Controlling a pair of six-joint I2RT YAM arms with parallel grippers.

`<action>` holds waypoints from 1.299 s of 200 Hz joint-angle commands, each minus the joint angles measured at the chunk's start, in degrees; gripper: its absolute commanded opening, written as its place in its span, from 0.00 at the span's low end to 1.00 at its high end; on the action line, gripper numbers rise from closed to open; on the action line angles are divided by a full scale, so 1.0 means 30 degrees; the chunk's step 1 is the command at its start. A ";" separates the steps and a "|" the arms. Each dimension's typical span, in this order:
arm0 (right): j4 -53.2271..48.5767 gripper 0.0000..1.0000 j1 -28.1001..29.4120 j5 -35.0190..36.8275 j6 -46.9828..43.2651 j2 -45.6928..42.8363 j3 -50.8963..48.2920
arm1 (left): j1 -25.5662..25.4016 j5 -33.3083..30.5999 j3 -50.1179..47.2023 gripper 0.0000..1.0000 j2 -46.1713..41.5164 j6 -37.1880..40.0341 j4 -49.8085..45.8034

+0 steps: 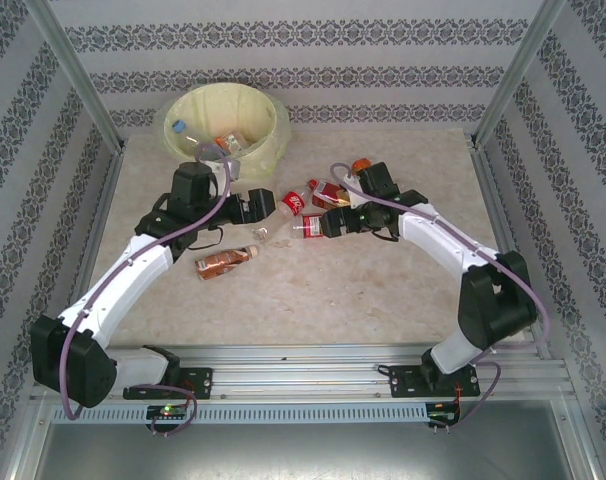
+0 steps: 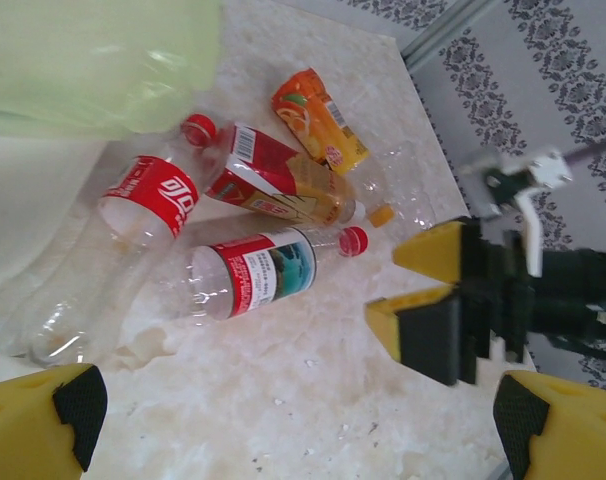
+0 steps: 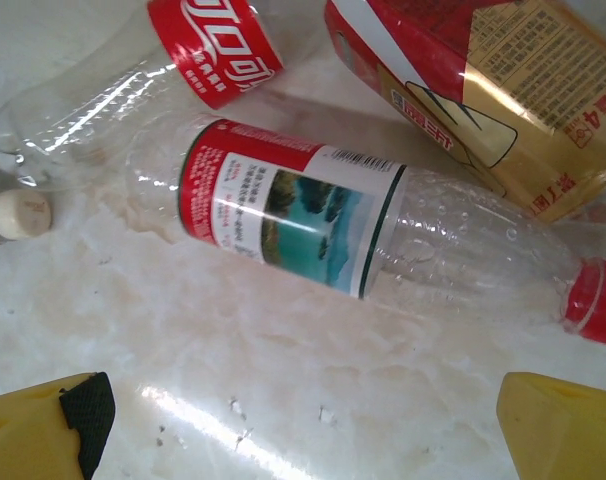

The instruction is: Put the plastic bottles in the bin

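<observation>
Several plastic bottles lie on the table right of the bin (image 1: 275, 128): a cola bottle (image 1: 295, 203) with a red label, a red-and-gold one (image 1: 330, 195), an orange one (image 1: 360, 165), a clear one with a red and teal label (image 1: 301, 228), and a brown-labelled one (image 1: 223, 262) nearer the front. More bottles lie inside the bin. My left gripper (image 1: 261, 206) is open, empty, just left of the cluster. My right gripper (image 1: 328, 222) is open too, facing the clear bottle (image 3: 293, 210) from the right without touching it. The left wrist view has the same clear bottle (image 2: 258, 270) ahead of the open left gripper (image 2: 298, 430).
The bin's pale yellow liner (image 2: 93, 60) is behind and left of the cola bottle (image 2: 148, 200). The right gripper's yellow fingers (image 2: 433, 300) sit just right of the clear bottle. Metal frame posts and patterned walls enclose the table (image 1: 313, 300); the front half has free room.
</observation>
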 commanded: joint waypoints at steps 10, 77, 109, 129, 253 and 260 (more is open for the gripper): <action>0.1596 0.98 -0.0536 -0.1843 -0.2107 0.0963 0.0377 | -0.0708 -0.0011 -0.0281 1.00 0.0434 -0.0703 0.1711; -0.0521 0.98 -0.0993 -0.1085 -0.6108 0.4314 0.2719 | -0.1376 0.0063 0.0019 1.00 0.1673 -0.0962 0.2246; -0.0983 0.98 -0.0866 -0.0816 -0.6577 0.5093 0.3518 | -0.1431 0.0148 0.0074 1.00 0.2052 -0.1109 0.2401; -0.1056 0.98 -0.0696 -0.0433 -0.6676 0.5236 0.3429 | -0.1455 0.0058 0.0060 1.00 0.2029 -0.1095 0.2403; -0.1066 0.98 0.1137 -0.0122 -0.5025 0.2129 0.0142 | -0.1458 0.0012 -0.1041 1.00 0.1407 -0.1022 0.2616; -0.1092 0.98 0.1255 -0.0075 -0.4940 0.2080 0.0053 | -0.1447 0.0033 -0.1119 1.00 0.1348 -0.1022 0.2666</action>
